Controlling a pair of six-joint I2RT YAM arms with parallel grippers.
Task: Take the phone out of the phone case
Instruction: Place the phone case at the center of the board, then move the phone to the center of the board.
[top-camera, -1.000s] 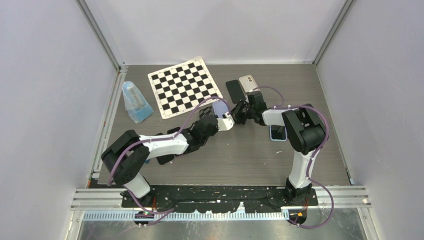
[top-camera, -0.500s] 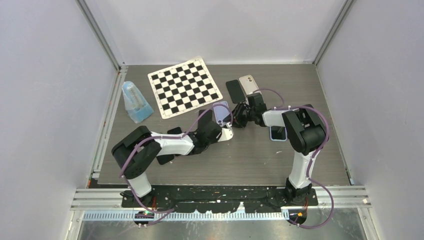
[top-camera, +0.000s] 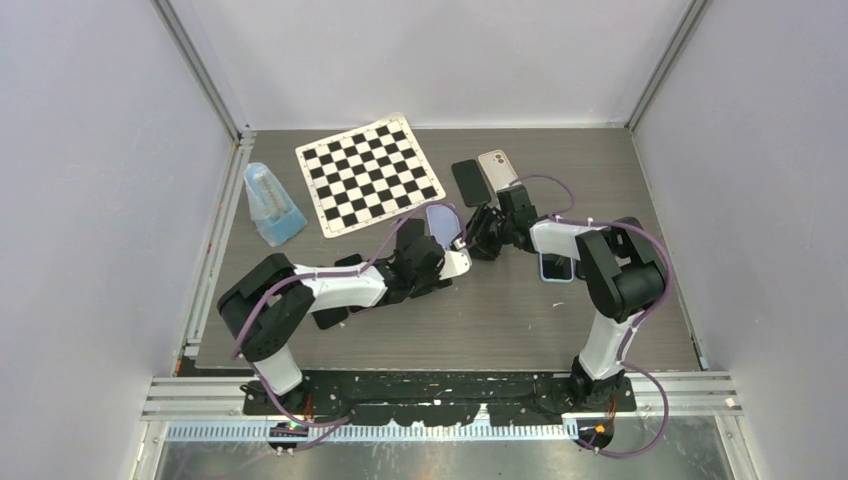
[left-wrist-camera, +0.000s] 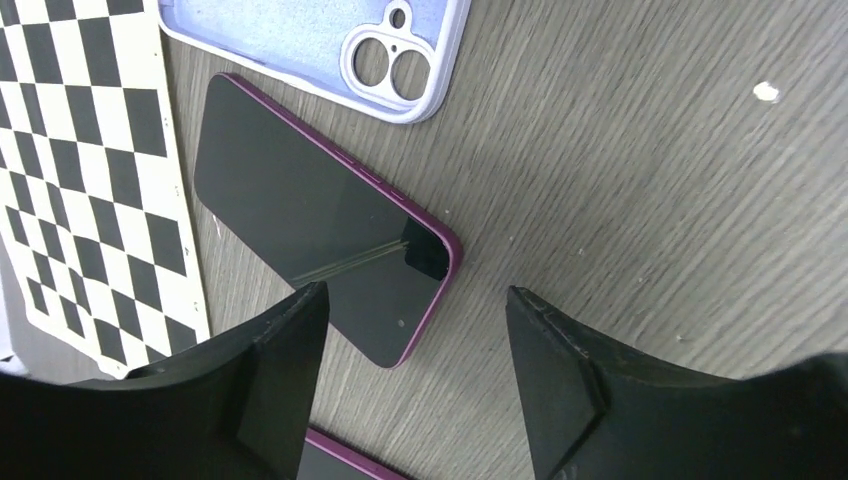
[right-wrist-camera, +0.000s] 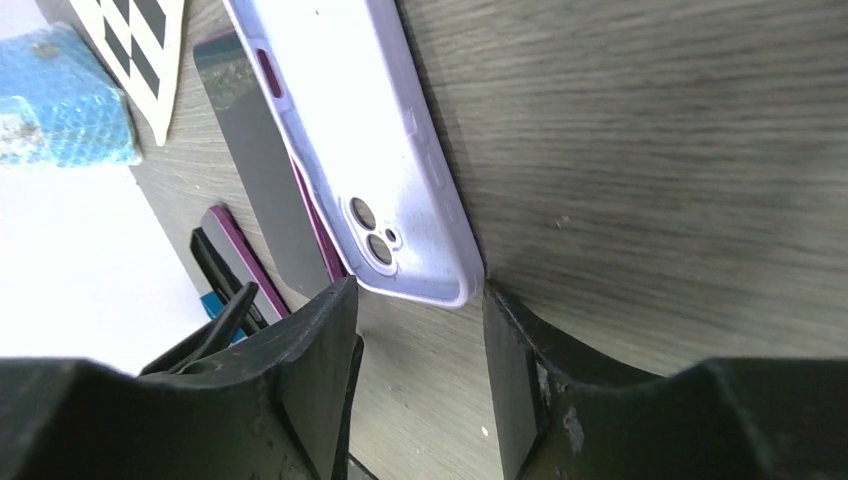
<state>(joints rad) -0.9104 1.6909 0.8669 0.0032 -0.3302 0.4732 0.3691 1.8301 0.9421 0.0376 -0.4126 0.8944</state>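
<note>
The phone (left-wrist-camera: 320, 220) lies screen up on the table, dark glass with a purple rim. Right beside it lies the empty lavender phone case (left-wrist-camera: 310, 40), camera cutouts showing; in the top view the phone case (top-camera: 438, 222) sits between the two arms. My left gripper (left-wrist-camera: 415, 295) is open just short of the phone's near corner and holds nothing. In the right wrist view the phone case (right-wrist-camera: 370, 150) has its long edge against the phone (right-wrist-camera: 255, 160). My right gripper (right-wrist-camera: 418, 290) stands open at the case's camera end, not clamped on it.
A checkerboard mat (top-camera: 368, 173) and a blue mesh-wrapped object (top-camera: 270, 205) lie at the back left. A black phone (top-camera: 466, 181) and a beige phone (top-camera: 497, 168) lie behind the right gripper. A blue-cased phone (top-camera: 556, 266) lies under the right arm. Another purple-edged device (left-wrist-camera: 340, 455) lies below the left fingers.
Both grippers have opened. The phone, raised by the left gripper a second ago, now lies flat on the table, and the left gripper has drawn back toward its base.
</note>
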